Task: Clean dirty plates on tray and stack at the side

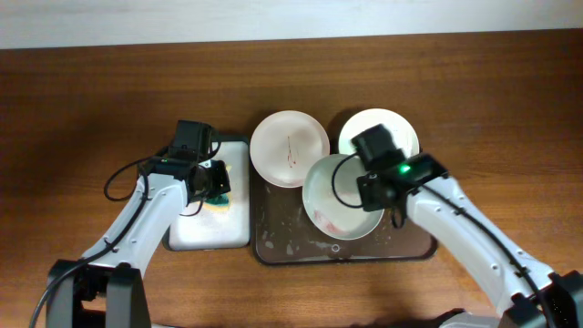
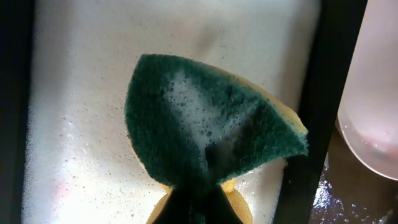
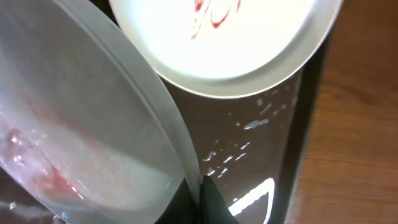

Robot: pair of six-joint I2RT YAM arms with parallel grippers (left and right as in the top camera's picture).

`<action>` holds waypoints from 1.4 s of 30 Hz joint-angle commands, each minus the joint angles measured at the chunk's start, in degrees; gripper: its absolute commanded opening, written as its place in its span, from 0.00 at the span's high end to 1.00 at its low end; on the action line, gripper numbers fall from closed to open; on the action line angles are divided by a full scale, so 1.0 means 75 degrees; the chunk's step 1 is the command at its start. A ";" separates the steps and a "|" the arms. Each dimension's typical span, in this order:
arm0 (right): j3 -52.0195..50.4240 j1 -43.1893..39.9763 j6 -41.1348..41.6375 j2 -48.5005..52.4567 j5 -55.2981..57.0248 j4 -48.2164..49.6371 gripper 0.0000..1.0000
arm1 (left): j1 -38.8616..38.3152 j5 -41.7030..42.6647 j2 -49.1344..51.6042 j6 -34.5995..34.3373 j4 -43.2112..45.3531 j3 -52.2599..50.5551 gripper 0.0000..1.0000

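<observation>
- Left wrist view: left gripper [image 2: 198, 202] jaws pinched a foamy green-and-yellow sponge [image 2: 211, 124] over the small white rectangular tray [image 2: 74, 93].
- Right wrist view: right gripper [image 3: 200, 200] jaws clamped the rim of the tilted pale green-grey plate [image 3: 81, 124], above the dark rectangular tray [image 3: 249, 155]. A red-smeared white plate [image 3: 224, 43] lay beside it.
- The overhead view showed the third white plate [image 1: 392, 128], at the tray's far left corner.

Overhead's even and sharp. Wrist cams blur up close; white plate [image 3: 230, 43] beyond the right gripper [image 3: 198, 196] blows out, tray [image 3: 261, 155] beside it glints.
</observation>
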 commanded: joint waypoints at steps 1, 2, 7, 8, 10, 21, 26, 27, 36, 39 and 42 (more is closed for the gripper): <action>0.0219 0.0667 0.0382 -0.0154 0.1574 0.0035 0.96 | 0.0047 -0.0052 0.0041 0.0117 0.0026 0.0003 1.00; 0.0294 0.0831 0.0382 -0.0154 0.1751 0.0032 0.96 | 0.0047 -0.0052 0.0041 0.0117 0.0026 0.0003 1.00; 0.0816 0.1559 0.0379 -0.0154 0.2573 -0.0146 0.96 | 0.0047 -0.0050 0.0041 0.0117 0.0017 0.0003 1.00; 0.0866 0.1652 0.0379 -0.0154 0.2664 -0.0175 0.96 | 0.0047 -0.0050 0.0041 0.0117 0.0017 0.0003 1.00; 0.0997 0.1909 0.0376 -0.0154 0.2885 -0.0326 0.96 | 0.0047 -0.0050 0.0041 0.0117 0.0023 0.0003 1.00; 0.1032 0.2664 0.0382 -0.0157 0.4867 -0.0510 0.96 | 0.0047 -0.0050 0.0041 0.0117 0.0026 0.0003 1.00; 0.1032 0.2975 0.0382 -0.0157 0.5735 -0.0510 0.96 | 0.0047 -0.0050 0.0041 0.0117 0.0026 0.0003 1.00; 0.1032 0.2981 0.0382 -0.0157 0.5735 -0.0504 0.96 | 0.0047 -0.0050 0.0041 0.0117 0.0026 0.0003 1.00; 0.1032 0.2981 0.0382 -0.0157 0.5735 -0.0367 0.96 | 0.0047 -0.0050 0.0041 0.0119 0.0029 0.0003 1.00; 0.1032 0.2975 0.0396 -0.0157 0.5729 -0.0364 0.96 | 0.0047 -0.0050 0.0041 0.0119 0.0029 0.0003 1.00; 0.1032 0.2669 0.1084 -0.0157 0.5406 -0.0338 0.96 | 0.0047 -0.0050 0.0041 0.0119 0.0026 0.0003 1.00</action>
